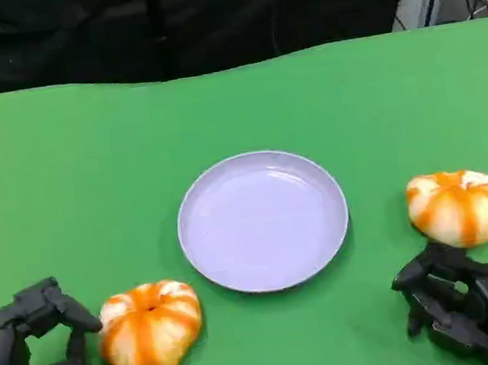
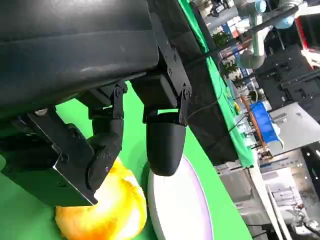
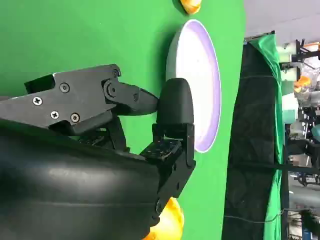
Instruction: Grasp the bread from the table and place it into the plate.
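The table (image 1: pixel 66 186) is covered in a plain, bright green cloth, and behind its far edge hangs a black backdrop (image 1: pixel 162 23). The plate (image 1: pixel 263 220) is a pale lavender all over, without any pattern. Both breads, the left bread (image 1: pixel 150 326) and the right bread (image 1: pixel 457 206), are cream-white with orange stripes running down from the top like a pumpkin, and the left hand (image 1: pixel 29 356) and right hand (image 1: pixel 464 302) are black.

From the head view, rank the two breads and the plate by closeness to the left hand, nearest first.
From the left hand:
1. Near bread, right beside the hand, lower left.
2. Plate, table centre.
3. Far bread, right side, by the right hand.
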